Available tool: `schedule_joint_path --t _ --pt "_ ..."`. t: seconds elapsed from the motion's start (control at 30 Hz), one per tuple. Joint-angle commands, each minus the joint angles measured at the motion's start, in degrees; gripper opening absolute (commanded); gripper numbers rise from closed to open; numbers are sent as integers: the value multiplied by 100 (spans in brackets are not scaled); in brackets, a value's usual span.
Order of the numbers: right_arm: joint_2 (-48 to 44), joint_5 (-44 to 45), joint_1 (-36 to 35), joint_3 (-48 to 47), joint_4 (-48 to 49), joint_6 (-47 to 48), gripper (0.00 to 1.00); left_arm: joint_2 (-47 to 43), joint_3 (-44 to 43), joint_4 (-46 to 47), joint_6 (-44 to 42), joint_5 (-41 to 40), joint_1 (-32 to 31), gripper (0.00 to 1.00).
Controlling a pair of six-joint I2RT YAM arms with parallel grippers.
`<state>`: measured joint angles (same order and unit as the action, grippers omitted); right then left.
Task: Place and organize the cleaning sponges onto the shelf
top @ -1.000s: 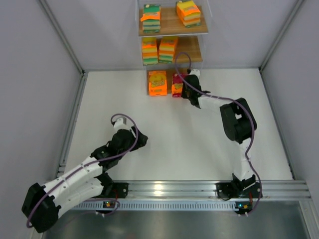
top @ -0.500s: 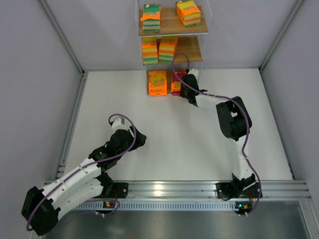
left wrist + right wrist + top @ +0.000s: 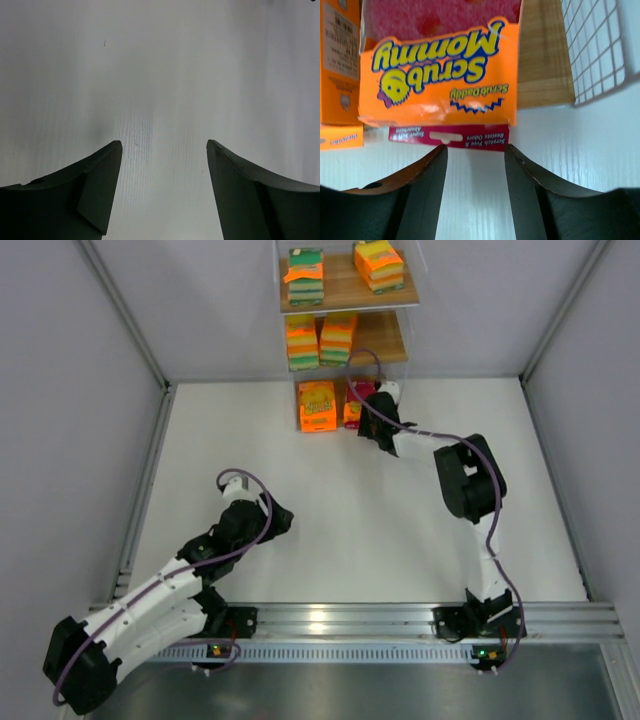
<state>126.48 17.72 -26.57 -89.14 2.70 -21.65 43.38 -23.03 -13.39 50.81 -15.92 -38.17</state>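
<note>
The shelf stands at the table's far edge with six sponge packs on it. The top board holds a mostly green pack and an orange one. The middle board holds two orange packs. The bottom tier holds an orange pack and the pink-red pack. My right gripper is open and empty. Its fingertips sit right at the red hang tab of the pink-red pack. My left gripper is open and empty over bare table.
In the right wrist view, the orange pack lies just left of the pink-red one. The wooden board and a white wire grid are to its right. Grey walls and metal rails enclose the table.
My right gripper has opened at the front edge of the pink-red pack. My left arm has barely moved.
</note>
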Motion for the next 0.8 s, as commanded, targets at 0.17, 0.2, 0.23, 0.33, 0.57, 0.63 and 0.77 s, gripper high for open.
schedule_joint_path --t 0.17,0.2,0.23,0.33,0.57,0.63,0.77 --pt "-1789 -805 -208 1653 1180 178 70 39 -228 82 -343 -25 56 83" --pt "-1976 -761 -287 1907 1163 240 77 92 -281 82 -404 1 90 85" --pt "-2178 -735 -331 2031 1110 292 81 118 -403 82 -527 10 117 89" --pt "-3074 -541 -533 2549 839 345 96 346 -745 82 -825 194 362 94" --pt "-5649 -444 -780 3254 -672 171 99 1102 -1861 91 -1406 1477 1451 96" --pt "-6089 -375 -780 3246 -1103 152 99 1086 -2030 91 -1547 1740 1576 96" --pt "-7002 73 -780 3035 -2167 64 99 892 -2250 73 -1942 1636 1804 98"
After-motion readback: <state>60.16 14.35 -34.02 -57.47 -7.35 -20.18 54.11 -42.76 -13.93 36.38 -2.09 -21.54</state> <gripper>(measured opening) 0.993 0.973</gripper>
